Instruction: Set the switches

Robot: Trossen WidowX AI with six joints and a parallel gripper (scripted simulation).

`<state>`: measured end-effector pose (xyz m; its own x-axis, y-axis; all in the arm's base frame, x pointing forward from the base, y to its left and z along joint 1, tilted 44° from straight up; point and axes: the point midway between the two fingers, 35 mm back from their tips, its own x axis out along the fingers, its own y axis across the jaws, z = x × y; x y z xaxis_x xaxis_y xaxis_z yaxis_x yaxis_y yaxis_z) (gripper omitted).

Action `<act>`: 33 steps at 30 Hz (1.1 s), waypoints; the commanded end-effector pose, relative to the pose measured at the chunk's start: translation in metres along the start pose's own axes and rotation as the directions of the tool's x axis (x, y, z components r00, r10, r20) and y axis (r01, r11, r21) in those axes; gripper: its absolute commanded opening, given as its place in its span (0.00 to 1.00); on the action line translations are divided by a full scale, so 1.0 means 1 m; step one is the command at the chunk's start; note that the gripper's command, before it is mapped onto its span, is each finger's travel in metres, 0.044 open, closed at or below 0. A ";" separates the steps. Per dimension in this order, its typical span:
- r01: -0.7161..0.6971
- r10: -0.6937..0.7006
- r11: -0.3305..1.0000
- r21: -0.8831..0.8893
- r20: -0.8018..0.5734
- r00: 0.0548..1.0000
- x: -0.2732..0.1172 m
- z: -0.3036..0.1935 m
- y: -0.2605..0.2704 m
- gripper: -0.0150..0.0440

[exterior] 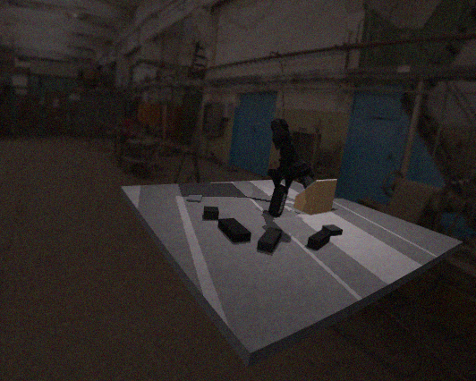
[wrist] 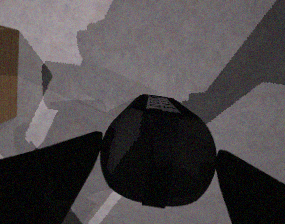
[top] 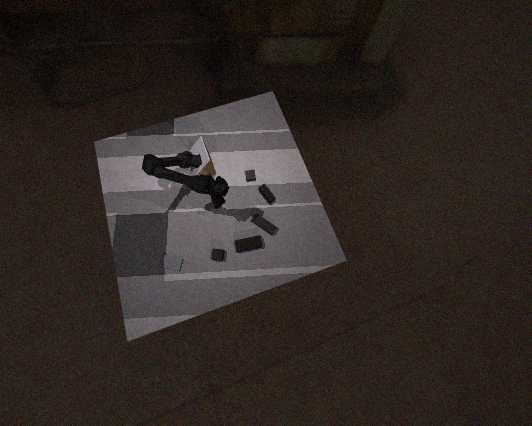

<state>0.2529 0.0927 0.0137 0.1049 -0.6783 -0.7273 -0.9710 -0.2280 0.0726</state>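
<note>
My gripper (top: 219, 198) (exterior: 278, 189) (wrist: 158, 147) is shut on the dark controller unit (exterior: 276, 204) (wrist: 158, 160), one finger on each side. The unit stands on end between the fingers, long side near vertical, above the bench (top: 307, 245) (exterior: 270, 291). In the wrist view its near end fills the middle. The pale label (wrist: 163, 104) shows as a short, steeply foreshortened strip at the unit's far end; its squares cannot be read. The rocker switches cannot be made out in any view.
An angled wooden block (top: 209, 168) (exterior: 317, 198) (wrist: 4, 75) stands close beside the gripper. Several dark modules, including a long one (top: 249, 244) (exterior: 234, 230) and a small cube (top: 218, 255) (exterior: 211, 213), lie on the bench. A thin flat plate (top: 174, 263) (exterior: 194, 198) lies beyond the cube.
</note>
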 end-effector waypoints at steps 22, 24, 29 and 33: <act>-0.011 0.011 1.000 0.007 0.005 1.000 0.007 0.021 0.000 0.83; -0.011 0.011 1.000 0.007 0.005 1.000 0.007 0.023 0.000 0.83; -0.011 0.011 1.000 0.007 0.005 1.000 0.008 0.027 0.000 0.83; -0.011 0.011 1.000 0.007 0.005 1.000 0.009 0.030 0.000 0.83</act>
<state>0.2477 0.1082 -0.0085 0.1039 -0.6749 -0.7305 -0.9711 -0.2276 0.0722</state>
